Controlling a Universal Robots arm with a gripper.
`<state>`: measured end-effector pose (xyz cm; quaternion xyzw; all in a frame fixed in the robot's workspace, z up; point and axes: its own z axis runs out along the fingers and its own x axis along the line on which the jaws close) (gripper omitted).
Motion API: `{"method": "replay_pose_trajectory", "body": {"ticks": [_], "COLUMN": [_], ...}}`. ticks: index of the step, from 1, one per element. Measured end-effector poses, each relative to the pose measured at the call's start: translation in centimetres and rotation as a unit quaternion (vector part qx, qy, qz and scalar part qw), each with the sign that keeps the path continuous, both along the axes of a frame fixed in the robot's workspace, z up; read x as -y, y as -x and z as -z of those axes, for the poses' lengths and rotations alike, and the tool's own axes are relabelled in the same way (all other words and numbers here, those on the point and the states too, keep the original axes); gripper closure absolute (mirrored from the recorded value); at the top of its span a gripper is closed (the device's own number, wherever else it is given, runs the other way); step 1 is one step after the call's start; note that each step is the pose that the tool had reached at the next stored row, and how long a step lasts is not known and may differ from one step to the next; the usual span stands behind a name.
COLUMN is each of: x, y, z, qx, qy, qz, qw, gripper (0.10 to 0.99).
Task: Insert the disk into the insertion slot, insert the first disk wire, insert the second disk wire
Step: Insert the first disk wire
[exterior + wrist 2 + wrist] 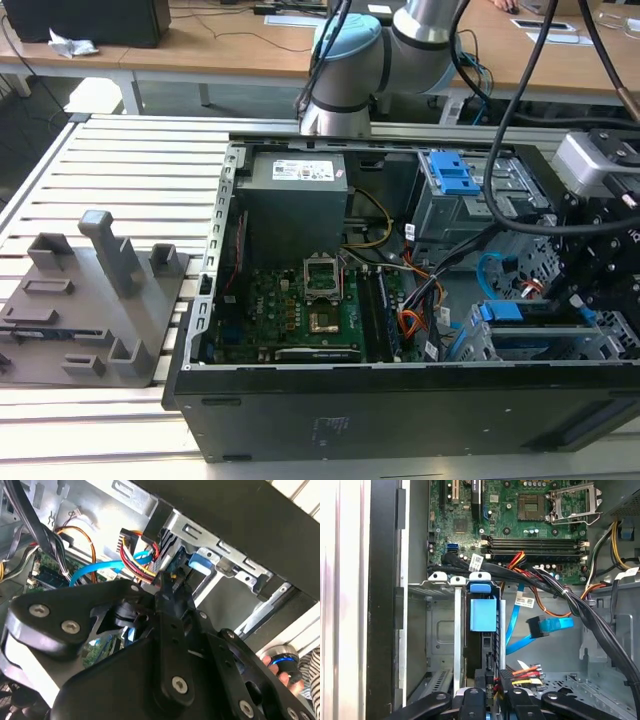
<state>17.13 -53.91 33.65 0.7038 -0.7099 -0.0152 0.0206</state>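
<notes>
The disk [530, 312] stands in the insertion slot [600, 342], the silver cage at the case's front on the exterior view's right. Its blue carrier tab [482, 614] shows between the cage rails [457, 630] in the first wrist view. My gripper [492, 696] sits at the disk's rear edge, shut on a black connector with red, yellow and black wires [520, 672]. In the second wrist view that wire bundle [137, 562] runs to my fingertips [163, 582]. A blue flat disk wire [547, 626] hangs loose beside the disk, its plug free.
The open black case holds a green motherboard [300, 310], a grey power supply [295, 195] and an upper bay with a blue latch [455, 175]. A thick black cable bundle [560, 587] crosses above the cage. A grey fixture block [90, 300] lies on the slatted table. A person's hand [287, 677] is outside the case.
</notes>
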Motion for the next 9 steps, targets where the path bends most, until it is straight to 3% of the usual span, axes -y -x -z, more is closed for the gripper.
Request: {"method": "replay_pose_trajectory", "body": {"ticks": [4, 9], "x": [0.0, -0.02], "y": [0.0, 0.0], "z": [-0.38, -2.64], "qx": [0.0, 0.0], "qy": [0.0003, 0.0003], "qz": [0.0, 0.0], "qw": [1.0, 1.0], "gripper": [0.847, 0.847]}}
